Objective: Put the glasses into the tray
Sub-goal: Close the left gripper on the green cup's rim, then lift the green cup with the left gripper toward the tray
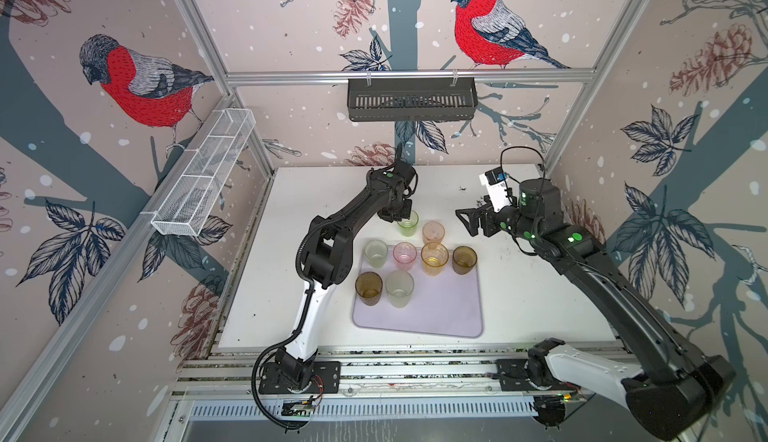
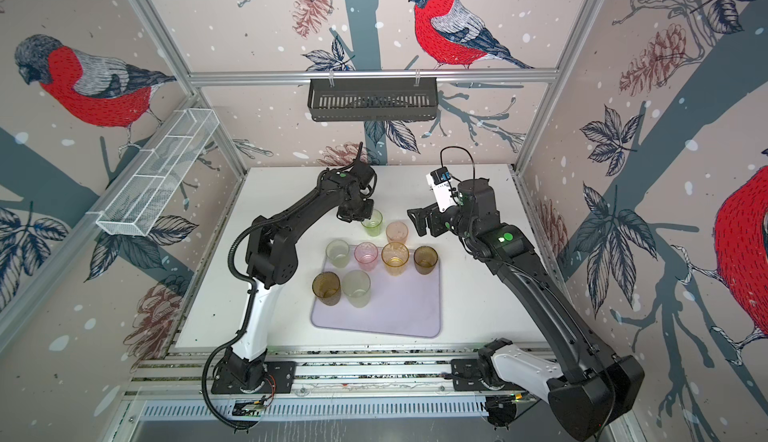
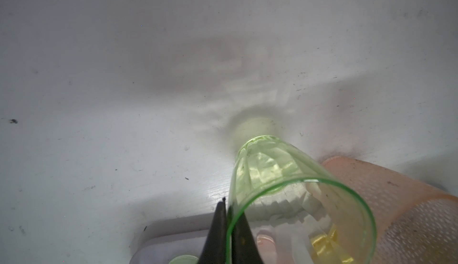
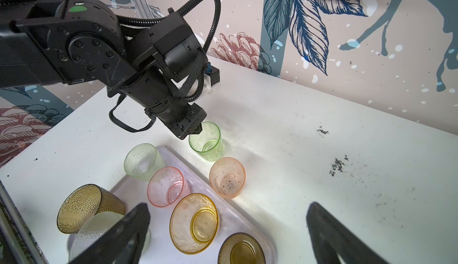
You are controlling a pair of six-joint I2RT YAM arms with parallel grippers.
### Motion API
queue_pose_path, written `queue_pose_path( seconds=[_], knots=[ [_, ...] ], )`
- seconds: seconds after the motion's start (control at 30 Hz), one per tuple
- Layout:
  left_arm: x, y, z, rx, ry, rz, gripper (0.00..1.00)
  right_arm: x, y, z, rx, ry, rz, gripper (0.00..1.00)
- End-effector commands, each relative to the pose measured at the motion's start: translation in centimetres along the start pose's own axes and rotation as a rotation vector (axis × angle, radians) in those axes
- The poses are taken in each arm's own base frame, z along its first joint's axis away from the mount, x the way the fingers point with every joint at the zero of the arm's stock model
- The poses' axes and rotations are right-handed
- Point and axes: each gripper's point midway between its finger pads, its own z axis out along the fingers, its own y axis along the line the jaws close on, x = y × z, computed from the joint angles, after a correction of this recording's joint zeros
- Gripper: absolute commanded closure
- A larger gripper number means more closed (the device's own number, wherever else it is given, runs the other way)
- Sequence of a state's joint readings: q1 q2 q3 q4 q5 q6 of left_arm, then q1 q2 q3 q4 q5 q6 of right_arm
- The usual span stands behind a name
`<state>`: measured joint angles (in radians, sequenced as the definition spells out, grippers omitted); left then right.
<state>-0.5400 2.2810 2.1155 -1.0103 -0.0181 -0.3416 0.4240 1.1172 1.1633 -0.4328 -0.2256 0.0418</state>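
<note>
**Left claw pinches the bright green glass beyond the tray**

The white desk (image 1: 540,294) is scuffed and speckled with dark crumbs. On its near half lies the pale lilac tray (image 1: 436,315), low-rimmed. A brown glass (image 1: 368,288) and a frosted glass (image 1: 399,288) stand along its left side. The pale green glass (image 1: 376,253), pink glass (image 1: 404,256), amber glass (image 1: 434,258) and second brown glass (image 1: 464,259) line its far edge.

Past it, off the tray, are the peach glass (image 1: 433,232) and the bright green glass (image 1: 407,224). The left claw (image 3: 226,208) is clamped on the bright green rim. Only the left wrist view shows one finger inside and one outside.

The right claw (image 1: 465,222) hovers wide apart, holding nothing. Its wrist view shows specks inside the peach glass.

Behind are bird wallpaper (image 1: 490,24) and a black slotted basket (image 1: 411,105); a white wire basket (image 1: 203,174) hangs at the left.
</note>
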Motion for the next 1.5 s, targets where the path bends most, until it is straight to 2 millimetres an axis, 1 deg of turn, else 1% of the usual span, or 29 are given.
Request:
queue_pose_path(
  seconds=[0.0, 0.27, 0.6, 0.9, 1.13, 1.27, 1.47],
  knots=[
    [0.1, 0.4, -1.4, -0.019, -0.002, -0.001, 0.96, -1.2, -0.1, -0.2, 0.009, -0.043, -0.018, 0.0],
    [-0.1, 0.4, -3.6, -0.013, -0.029, -0.006, 0.96, -1.2, -0.1, -0.3, 0.009, -0.046, -0.018, 0.0],
    [-0.5, 0.0, -7.8, -0.002, -0.076, -0.002, 0.97, -1.0, -0.1, -0.2, 0.007, -0.047, -0.012, 0.0],
    [0.3, -0.9, -11.2, 0.0, -0.108, 0.011, 0.97, -0.8, -0.2, -0.4, 0.012, -0.05, -0.014, 0.0],
    [0.9, -1.7, -13.2, -0.001, -0.121, 0.03, 0.97, -0.9, -0.2, -0.4, 0.01, -0.052, -0.01, 0.0],
    [1.8, -2.7, -14.2, 0.0, -0.124, 0.061, 0.97, -0.7, -0.2, -0.5, 0.011, -0.049, -0.009, 0.0],
    [3.3, -3.5, -15.3, -0.013, -0.112, 0.096, 0.97, -0.6, -0.2, -0.7, 0.016, -0.048, -0.008, 0.0]
  ],
)
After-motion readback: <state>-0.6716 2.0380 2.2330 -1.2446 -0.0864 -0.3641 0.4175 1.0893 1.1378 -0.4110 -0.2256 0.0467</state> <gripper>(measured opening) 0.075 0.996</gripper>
